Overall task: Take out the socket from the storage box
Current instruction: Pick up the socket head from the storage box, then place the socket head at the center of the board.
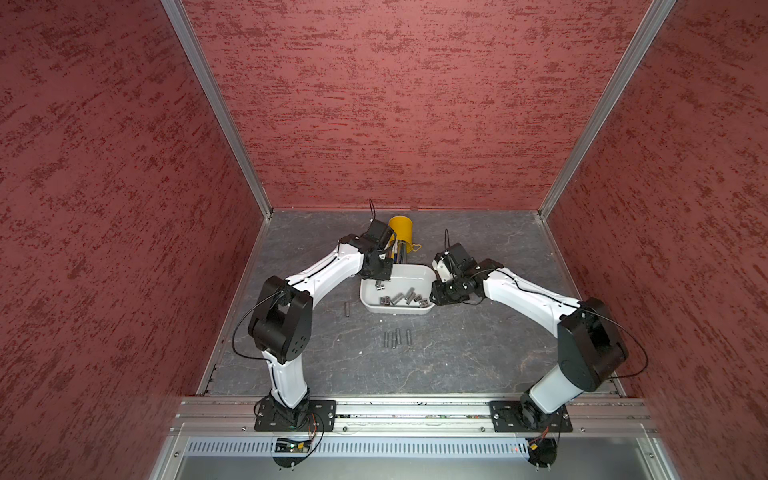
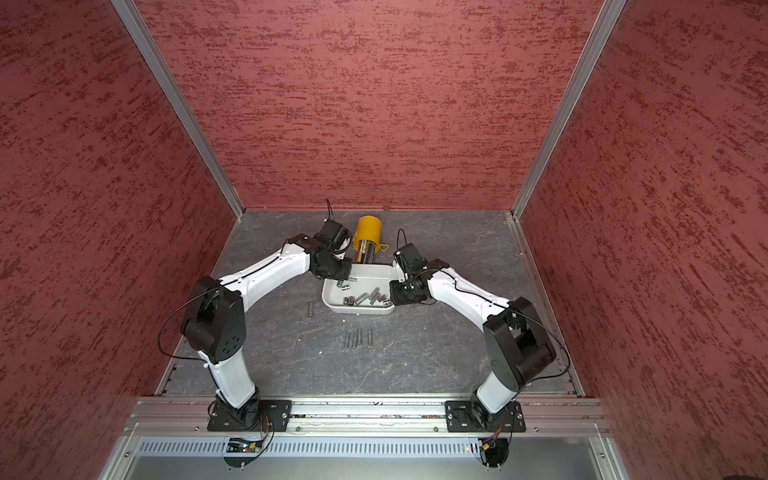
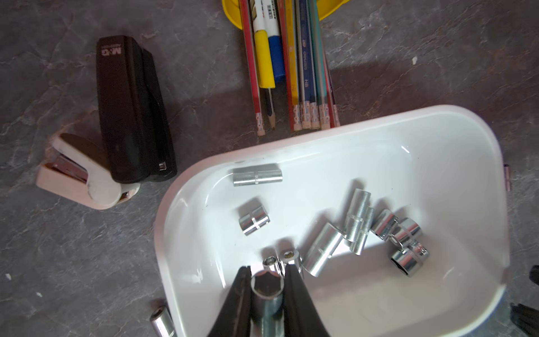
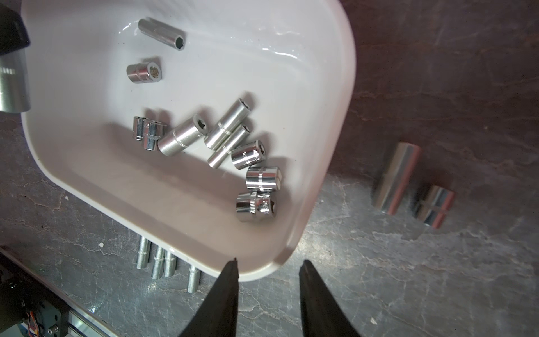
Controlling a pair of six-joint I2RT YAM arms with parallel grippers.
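The left pincer (image 3: 267, 270) is pinching one socket (image 3: 267, 294) between its two black fingers (image 3: 240, 291). The socket stands on end with its hex opening toward the wrist camera, over the inside of the storage box (image 3: 320, 137) and close to the rim on the left arm's side. The right wrist view catches this socket at the picture's edge, level with the box rim. It is held clear of the box floor. Other loose sockets (image 3: 358, 227) lie scattered on the box floor ahead of the fingertips, two small ones just in front. The right pincer (image 4: 269, 264) is spread and holds nothing, poised over the box's corner on the right arm's side. In both top views a row of four sockets (image 1: 397, 337) lies on the worktop (image 1: 478, 353) in front of the box, and a single socket (image 1: 347, 309) lies near the box's left side. A yellow pen cup (image 1: 401, 232) lies tipped behind the box.
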